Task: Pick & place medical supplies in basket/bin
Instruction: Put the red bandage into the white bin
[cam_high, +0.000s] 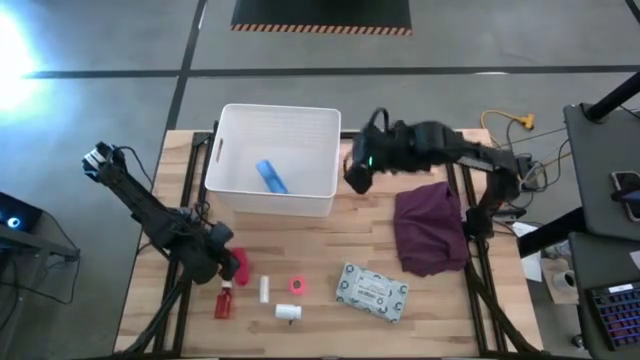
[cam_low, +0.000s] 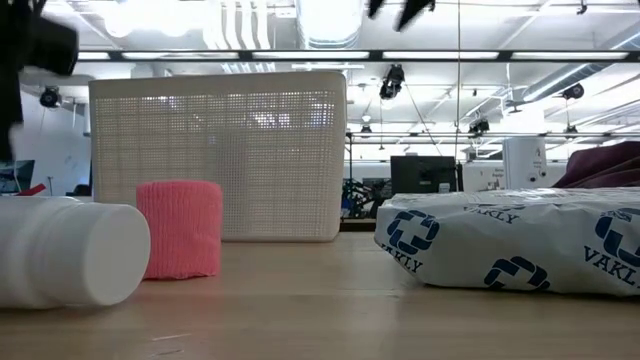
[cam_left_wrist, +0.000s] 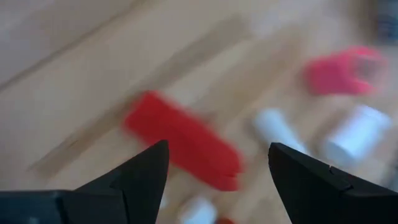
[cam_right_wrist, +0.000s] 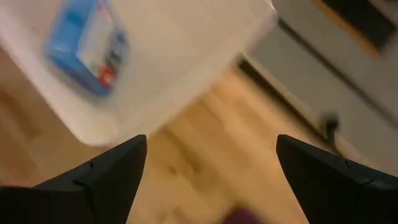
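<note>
The white perforated basket (cam_high: 275, 160) stands at the table's far middle with a blue-white box (cam_high: 271, 176) lying on its floor. On the near table lie a red item (cam_high: 240, 265), a red bottle (cam_high: 223, 303), a white tube (cam_high: 264, 289), a pink roll (cam_high: 297, 286), a white bottle (cam_high: 288, 312) and the pale green wipes pack (cam_high: 372, 291). My left gripper (cam_high: 225, 265) is open over the red items; in its wrist view a red piece (cam_left_wrist: 180, 140) lies ahead of the open fingers (cam_left_wrist: 217, 162). My right gripper (cam_high: 356, 175) is open (cam_right_wrist: 211, 155) and empty beside the basket's right wall, raised above the table.
A dark maroon cloth (cam_high: 430, 228) lies bunched on the table's right side, right of the basket. In the low view the white bottle (cam_low: 65, 250) and pink roll (cam_low: 180, 228) lie in front of the basket (cam_low: 220, 155), with the wipes pack (cam_low: 510, 250) to their right.
</note>
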